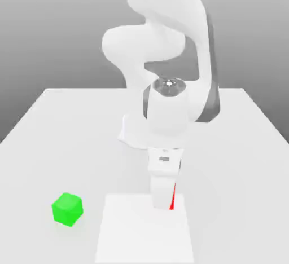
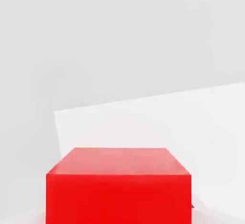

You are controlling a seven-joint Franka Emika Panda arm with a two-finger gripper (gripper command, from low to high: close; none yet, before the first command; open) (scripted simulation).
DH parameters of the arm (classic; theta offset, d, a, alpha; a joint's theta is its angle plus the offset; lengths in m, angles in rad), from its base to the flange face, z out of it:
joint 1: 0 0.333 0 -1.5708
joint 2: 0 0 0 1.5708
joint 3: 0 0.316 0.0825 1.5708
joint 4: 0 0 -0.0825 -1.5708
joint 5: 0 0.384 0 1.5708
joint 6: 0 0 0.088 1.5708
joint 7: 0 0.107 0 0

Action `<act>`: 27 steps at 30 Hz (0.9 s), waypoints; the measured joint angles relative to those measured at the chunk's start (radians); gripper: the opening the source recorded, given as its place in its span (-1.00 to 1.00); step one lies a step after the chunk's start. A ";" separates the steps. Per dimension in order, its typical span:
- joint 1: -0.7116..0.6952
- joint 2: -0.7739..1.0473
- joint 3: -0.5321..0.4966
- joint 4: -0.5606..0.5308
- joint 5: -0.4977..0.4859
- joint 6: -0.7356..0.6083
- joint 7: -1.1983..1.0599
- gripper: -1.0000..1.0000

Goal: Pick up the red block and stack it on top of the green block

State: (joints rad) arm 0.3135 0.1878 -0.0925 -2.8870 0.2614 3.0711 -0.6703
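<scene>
So the white Panda arm [image 1: 163, 60] is bent way over toward the front of the white table [image 1: 237, 144], with its two-finger tool [image 1: 165, 199] pointing straight down. The tool is pressed in on the small bright red cube with smooth plain faces [image 1: 173, 198]. In the exterior view most of that cube is hidden behind the white finger [image 1: 161, 192], and all that peeks out is a thin red sliver on the exterior view's right side of the finger. In the hand view the red cube [image 2: 118, 187] is right up close, top face and one side face both showing, plain and unmarked.

The cube and tool are right at the far edge of a brighter white rectangular patch [image 1: 144, 229] on the table, at the front. Whether the cube is resting on the surface or lifted a hair, I can't really tell.

The small bright green cube with smooth faces [image 1: 67, 209] sits on the table off to the exterior view's left of the tool, well apart from it, just outside that brighter patch. Nothing is on top of it, so the stack isn't done yet.
</scene>
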 joint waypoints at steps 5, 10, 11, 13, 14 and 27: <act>0.055 -0.093 -0.089 -0.009 -0.121 -0.078 0.084 -1.00; 0.045 -0.196 -0.118 -0.025 -0.251 -0.163 0.177 -1.00; 0.039 -0.216 -0.115 -0.028 -0.269 -0.180 0.190 -1.00; 0.029 -0.254 -0.112 -0.036 -0.300 -0.211 0.213 -1.00; 0.024 -0.272 -0.109 -0.041 -0.313 -0.226 0.223 -1.00; -0.300 -0.258 -0.303 0.140 -0.329 -0.392 0.675 -1.00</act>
State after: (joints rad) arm 0.0139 -0.0703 -0.3951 -2.7475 -0.0677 2.6794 0.0052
